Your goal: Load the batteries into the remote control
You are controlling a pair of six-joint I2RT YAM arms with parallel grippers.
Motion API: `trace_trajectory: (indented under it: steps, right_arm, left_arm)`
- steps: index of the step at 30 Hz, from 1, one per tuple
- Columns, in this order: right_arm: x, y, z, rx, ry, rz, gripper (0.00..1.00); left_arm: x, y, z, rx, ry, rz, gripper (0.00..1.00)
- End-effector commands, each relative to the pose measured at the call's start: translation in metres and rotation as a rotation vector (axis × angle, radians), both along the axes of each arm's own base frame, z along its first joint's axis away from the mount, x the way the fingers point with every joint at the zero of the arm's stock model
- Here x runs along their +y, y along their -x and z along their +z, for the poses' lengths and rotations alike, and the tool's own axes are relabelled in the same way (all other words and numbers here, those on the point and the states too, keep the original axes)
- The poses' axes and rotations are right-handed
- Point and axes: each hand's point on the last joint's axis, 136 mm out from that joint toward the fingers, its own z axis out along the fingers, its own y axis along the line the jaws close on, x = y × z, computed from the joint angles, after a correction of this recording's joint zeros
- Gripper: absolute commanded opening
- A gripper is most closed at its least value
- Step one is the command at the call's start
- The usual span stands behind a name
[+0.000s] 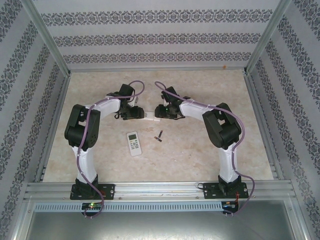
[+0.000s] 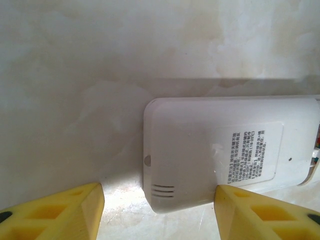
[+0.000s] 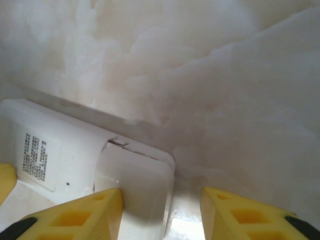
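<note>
Your left gripper (image 2: 159,194) stands with its jaws spread around one end of the white plastic remote control (image 2: 225,150), which lies label side up. There is a gap beside one yellow finger (image 2: 60,212), so nothing is clamped. Your right gripper (image 3: 161,192) straddles the opposite end by the battery hatch (image 3: 135,175), jaws also apart, close to the other gripper. Nearer the arm bases than that remote, the small dark batteries (image 1: 160,135) lie on the beige marbled tabletop (image 1: 215,150). A second white remote (image 1: 134,143), screen up, lies just beside them.
</note>
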Motion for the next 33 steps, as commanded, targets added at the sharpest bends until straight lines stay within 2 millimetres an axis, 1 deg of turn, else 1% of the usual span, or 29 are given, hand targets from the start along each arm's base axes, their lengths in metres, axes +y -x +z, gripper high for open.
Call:
trace_trajectory:
  steps: [1,5,8,10,16,18,20,21,23,28,32,33]
  right_arm:
    - [-0.002,-0.008,-0.015,0.020,0.027,-0.051,0.46]
    - [-0.009,-0.013,-0.021,0.034,0.048,-0.110,0.42]
    - [-0.015,-0.022,-0.021,0.047,0.053,-0.177,0.40]
    - [-0.016,-0.029,-0.018,0.051,0.031,-0.209,0.40]
    - [-0.009,-0.046,-0.004,0.047,-0.046,-0.232,0.37]
    - [0.000,-0.048,0.002,0.049,-0.083,-0.207,0.37]
    - [0.006,-0.048,0.011,0.033,-0.103,-0.182,0.39]
    - [0.006,-0.048,0.015,0.018,-0.100,-0.176,0.40]
    - [0.004,-0.044,0.020,-0.015,-0.075,-0.157,0.45]
    - [0.003,-0.036,0.022,-0.080,0.009,-0.049,0.55]
    - [-0.001,-0.036,0.016,-0.086,0.045,-0.031,0.58]
    - [0.001,-0.036,0.015,-0.084,0.039,-0.022,0.59]
  left_arm:
    - [0.014,0.015,-0.024,0.073,-0.098,-0.013,0.59]
    - [0.017,0.014,-0.027,0.071,-0.113,-0.008,0.58]
    - [0.018,0.015,-0.028,0.069,-0.121,-0.007,0.57]
    - [0.018,0.015,-0.028,0.067,-0.121,-0.007,0.56]
    - [0.020,0.014,-0.027,0.058,-0.124,-0.003,0.55]
    - [0.019,0.014,-0.027,0.056,-0.122,0.000,0.55]
    - [0.019,0.013,-0.027,0.055,-0.116,0.001,0.55]
    - [0.018,0.014,-0.027,0.055,-0.111,0.000,0.55]
    - [0.016,0.013,-0.027,0.053,-0.098,0.000,0.55]
    - [0.015,0.012,-0.025,0.044,-0.092,0.001,0.54]
    - [0.014,0.012,-0.024,0.043,-0.089,0.003,0.54]
    - [0.014,0.012,-0.024,0.042,-0.086,0.003,0.54]
